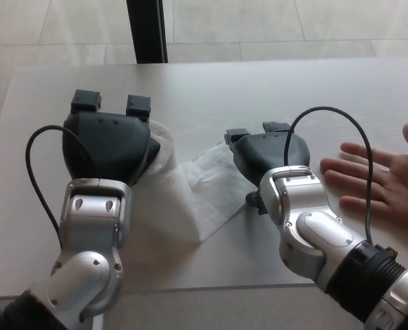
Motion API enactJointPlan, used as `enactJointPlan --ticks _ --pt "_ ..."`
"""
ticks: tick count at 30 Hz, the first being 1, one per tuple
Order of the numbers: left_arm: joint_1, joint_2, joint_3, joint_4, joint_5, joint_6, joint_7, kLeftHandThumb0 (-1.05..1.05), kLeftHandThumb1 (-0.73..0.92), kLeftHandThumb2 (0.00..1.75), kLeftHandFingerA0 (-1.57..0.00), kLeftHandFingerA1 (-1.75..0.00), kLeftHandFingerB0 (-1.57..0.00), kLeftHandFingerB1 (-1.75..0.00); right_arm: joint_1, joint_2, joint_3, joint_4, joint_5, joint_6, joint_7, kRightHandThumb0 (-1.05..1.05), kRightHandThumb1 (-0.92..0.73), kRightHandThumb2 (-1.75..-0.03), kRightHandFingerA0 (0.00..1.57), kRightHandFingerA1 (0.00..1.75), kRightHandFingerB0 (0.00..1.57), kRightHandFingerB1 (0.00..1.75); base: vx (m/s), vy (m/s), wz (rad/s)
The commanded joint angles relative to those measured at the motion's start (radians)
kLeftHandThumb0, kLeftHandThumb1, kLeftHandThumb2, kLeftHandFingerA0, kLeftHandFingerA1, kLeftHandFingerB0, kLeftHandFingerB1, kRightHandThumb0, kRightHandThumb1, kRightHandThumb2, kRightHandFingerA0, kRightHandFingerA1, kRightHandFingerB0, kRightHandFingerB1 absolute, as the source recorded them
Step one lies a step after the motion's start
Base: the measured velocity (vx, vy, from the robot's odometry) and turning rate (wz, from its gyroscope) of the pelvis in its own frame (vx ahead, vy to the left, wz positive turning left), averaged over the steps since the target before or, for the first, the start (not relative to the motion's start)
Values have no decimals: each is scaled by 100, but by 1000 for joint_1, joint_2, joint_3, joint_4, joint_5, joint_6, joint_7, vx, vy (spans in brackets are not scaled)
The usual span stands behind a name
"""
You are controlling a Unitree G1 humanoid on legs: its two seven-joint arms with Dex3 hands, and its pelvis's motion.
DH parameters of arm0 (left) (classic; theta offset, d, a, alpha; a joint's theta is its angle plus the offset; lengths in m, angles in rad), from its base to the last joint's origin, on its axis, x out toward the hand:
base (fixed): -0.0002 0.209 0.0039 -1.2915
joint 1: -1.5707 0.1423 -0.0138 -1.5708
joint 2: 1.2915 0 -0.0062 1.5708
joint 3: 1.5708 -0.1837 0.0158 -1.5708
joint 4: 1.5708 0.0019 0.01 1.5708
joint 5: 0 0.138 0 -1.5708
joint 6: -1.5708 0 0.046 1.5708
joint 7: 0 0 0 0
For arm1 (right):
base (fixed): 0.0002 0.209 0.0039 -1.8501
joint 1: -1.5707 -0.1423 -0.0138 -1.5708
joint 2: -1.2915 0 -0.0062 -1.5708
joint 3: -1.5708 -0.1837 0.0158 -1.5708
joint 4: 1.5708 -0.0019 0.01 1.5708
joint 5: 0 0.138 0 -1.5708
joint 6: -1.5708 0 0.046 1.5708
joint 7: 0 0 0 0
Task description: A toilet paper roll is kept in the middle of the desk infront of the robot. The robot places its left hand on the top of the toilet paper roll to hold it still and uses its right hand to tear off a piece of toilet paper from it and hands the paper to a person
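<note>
- We see a pale grey desk (210, 89) filling most of the head view, with tiled floor beyond its far edge and a dark post (146, 31) standing behind it.
- Our left hand (107, 148) lies palm-down over the top of the toilet paper roll (161, 148); only the roll's white right edge shows past the hand. We cannot tell how the fingers sit on it.
- From the roll a strip of toilet paper (207, 182) runs across the desk toward our right, lying flat and slightly crumpled.
- Our right hand (265, 157) rests on the far end of that strip, palm down, with its two fingertips pointing away from us. Whether it pinches the paper or only presses on it, we cannot tell.
- A person's hand (386, 180) lies open, fingers spread, on the desk at the right edge, just beside our right hand but not touching it.
</note>
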Motion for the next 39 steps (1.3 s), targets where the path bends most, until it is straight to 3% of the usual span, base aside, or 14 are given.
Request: enactJointPlan --ticks 1,4,7,10,17,18,23,27,28,29,30,31,36,39 --pt "76 18 -1 66 -29 -23 -111 -45 84 65 -22 -49 -18 -33 -32 3 4 24 -17 3 44 -14 -43 -75 0 4 8 14 0 0 0" --pt "81 22 8 66 -24 -32 -110 -46 84 65 -22 -48 -19 -33 -39 0 10 29 -18 -6 63 -15 -41 -74 0 7 7 7 0 0 0" --pt "81 24 13 74 -18 -35 -117 -47 85 65 -20 -54 -17 -33 -68 -18 47 32 -28 -10 173 -46 -30 -54 0 0 0 0 0 0 0" --pt "83 16 25 84 -26 -36 -108 -43 84 67 -20 -59 -16 -34 -104 -31 98 51 -46 -6 286 -77 -29 -62 0 5 0 0 0 0 0" --pt "83 26 18 101 -14 -49 -111 -42 85 69 -21 -64 -15 -35 -123 -40 97 59 -3 -39 333 -74 -37 -63 0 1 0 0 0 0 0" --pt "85 23 22 99 -19 -49 -112 -43 85 68 -21 -63 -15 -35 -122 -41 97 58 -4 -45 326 -69 -43 -82 0 30 0 26 0 0 0" --pt "86 10 25 102 -16 -51 -113 -45 86 66 -22 -62 -15 -34 -113 -26 86 54 -16 -37 300 -77 -47 -81 0 24 0 20 0 0 0" --pt "86 6 26 105 -10 -50 -120 -45 87 66 -22 -58 -16 -32 -60 -3 58 35 -25 -19 178 -68 -37 -77 1 55 0 25 0 0 0" --pt "85 5 28 104 -10 -50 -120 -45 87 65 -22 -58 -17 -32 -47 3 55 33 -34 -9 155 -62 -50 -56 15 64 0 24 0 0 0" --pt "84 4 29 103 -10 -51 -120 -45 87 65 -22 -58 -17 -32 -44 4 54 32 -38 -7 152 -62 -50 -56 15 64 0 24 0 0 0" --pt "84 4 28 105 -11 -54 -118 -45 87 66 -22 -58 -17 -32 -38 8 53 38 -41 -1 144 -64 -42 -80 33 74 0 24 0 0 0" --pt "86 9 22 108 -3 -63 -113 -44 87 67 -24 -60 -17 -33 3 11 33 42 -41 -5 52 -27 -56 -64 89 136 6 30 0 0 0" --pt "95 6 25 106 -9 -64 -105 -41 86 72 -26 -77 -17 -35 58 17 11 43 -69 1 -65 -24 -63 -66 83 153 24 37 0 0 0" --pt "98 -4 32 108 -14 -58 -99 -42 86 71 -25 -69 -17 -34 94 17 -15 45 -66 -23 -152 -26 -66 -65 83 160 44 38 0 0 0"
